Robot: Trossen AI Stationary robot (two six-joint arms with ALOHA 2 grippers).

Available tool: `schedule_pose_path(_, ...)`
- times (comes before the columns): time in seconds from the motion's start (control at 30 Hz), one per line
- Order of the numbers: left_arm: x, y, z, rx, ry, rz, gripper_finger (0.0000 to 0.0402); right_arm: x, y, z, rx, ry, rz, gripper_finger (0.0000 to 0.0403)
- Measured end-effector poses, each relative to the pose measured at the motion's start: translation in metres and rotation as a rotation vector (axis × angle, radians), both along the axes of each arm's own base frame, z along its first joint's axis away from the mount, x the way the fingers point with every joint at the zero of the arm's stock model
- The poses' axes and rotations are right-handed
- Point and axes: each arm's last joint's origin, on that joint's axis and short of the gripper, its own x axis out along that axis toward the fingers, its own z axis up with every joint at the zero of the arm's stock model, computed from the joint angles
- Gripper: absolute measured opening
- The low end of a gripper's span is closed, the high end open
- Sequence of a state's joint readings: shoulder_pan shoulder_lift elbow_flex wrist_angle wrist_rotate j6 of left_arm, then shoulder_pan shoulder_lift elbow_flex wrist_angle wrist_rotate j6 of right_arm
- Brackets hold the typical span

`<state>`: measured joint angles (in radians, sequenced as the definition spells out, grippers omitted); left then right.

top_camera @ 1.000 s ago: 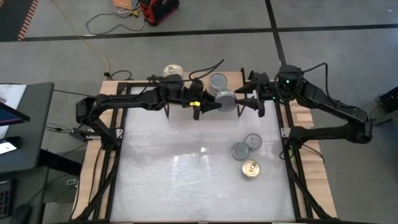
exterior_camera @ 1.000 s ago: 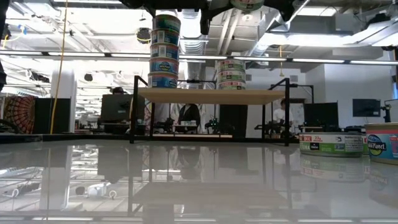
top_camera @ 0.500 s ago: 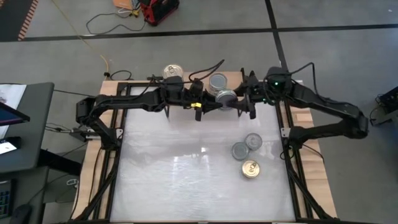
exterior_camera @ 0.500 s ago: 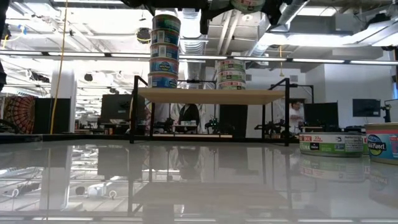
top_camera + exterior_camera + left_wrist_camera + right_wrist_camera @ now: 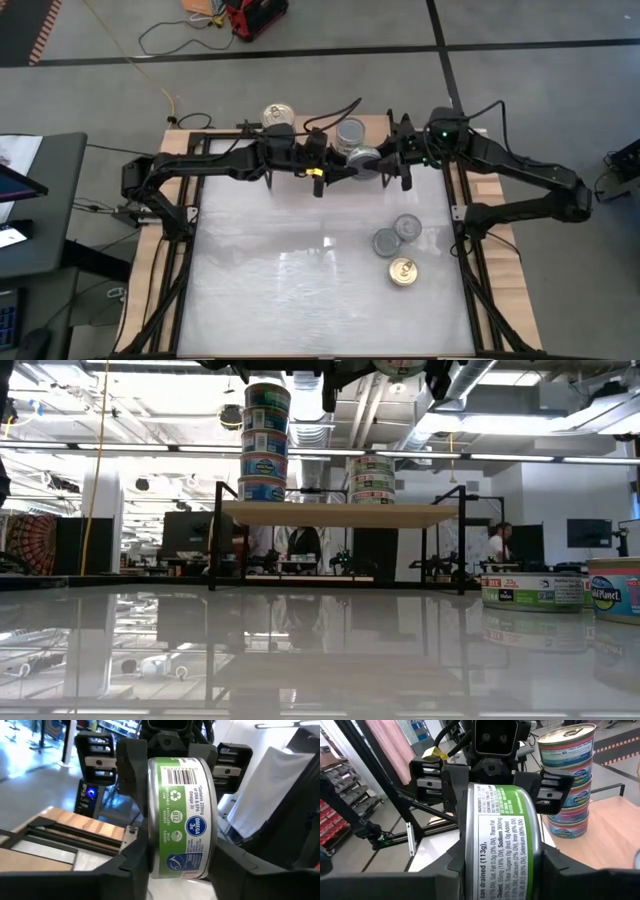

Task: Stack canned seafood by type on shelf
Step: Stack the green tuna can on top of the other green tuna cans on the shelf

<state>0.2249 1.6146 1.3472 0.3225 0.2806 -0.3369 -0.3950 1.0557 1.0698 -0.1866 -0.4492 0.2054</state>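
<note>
A hand-over was under way above the shelf (image 5: 335, 513), which stood at the far edge of the table (image 5: 300, 290). The green-labelled can (image 5: 182, 815) hung in mid-air with both grippers on it: the left gripper (image 5: 335, 168) pinched it from 1 side, and the right gripper (image 5: 385, 165) had its fingers (image 5: 457, 865) pressed on the opposite faces. On the shelf stood the tall stack (image 5: 265, 440) and the short stack (image 5: 372, 479); 3 loose cans (image 5: 396, 248) waited near the table's right edge. Done well, 1 gripper would release only once the other's hold was firm, keeping the can level.
</note>
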Motion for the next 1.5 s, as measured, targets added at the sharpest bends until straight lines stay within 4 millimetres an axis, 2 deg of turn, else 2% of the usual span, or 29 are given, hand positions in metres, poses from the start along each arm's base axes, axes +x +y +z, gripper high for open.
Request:
schedule_pose_path(0.17,-0.001,-0.005,0.003,0.116,-0.014,0.022,0.0248,-0.006,0.003,0.004,0.004,-0.014,0.003,0.0160)
schedule_pose_path(0.27,-0.005,-0.006,0.009,0.186,-0.031,0.089,0.0278,-0.012,0.005,0.008,0.016,-0.028,0.002,0.0159)
schedule_pose_path(0.43,-0.029,-0.017,0.037,0.428,-0.055,0.265,0.0290,-0.024,0.008,0.014,0.039,-0.046,-0.014,0.0157)
schedule_pose_path(0.53,-0.039,-0.039,0.047,0.632,-0.023,0.346,0.0289,-0.026,0.000,0.012,0.099,-0.030,-0.064,0.0161)
schedule_pose_path(0.63,-0.039,-0.064,0.043,0.804,0.056,0.352,0.0288,-0.022,-0.014,0.005,0.174,0.002,-0.133,0.0160)
schedule_pose_path(0.8,-0.037,-0.107,0.021,0.999,0.193,0.292,0.0288,-0.014,-0.047,-0.012,0.278,0.064,-0.249,0.0158)
schedule_pose_path(1.0,-0.044,-0.144,-0.025,1.051,0.221,0.222,0.0288,-0.006,-0.083,-0.035,0.402,0.128,-0.279,0.0160)
schedule_pose_path(1.13,-0.054,-0.164,-0.050,1.082,0.190,0.237,0.0288,-0.007,-0.098,-0.037,0.436,0.128,-0.247,0.0158)
schedule_pose_path(1.3,-0.063,-0.178,-0.074,0.996,0.182,0.197,0.0288,-0.007,-0.113,-0.027,0.463,0.106,-0.239,0.0162)
schedule_pose_path(1.5,-0.070,-0.181,-0.098,0.892,0.218,0.132,0.0288,-0.001,-0.131,-0.022,0.515,0.144,-0.243,0.0159)
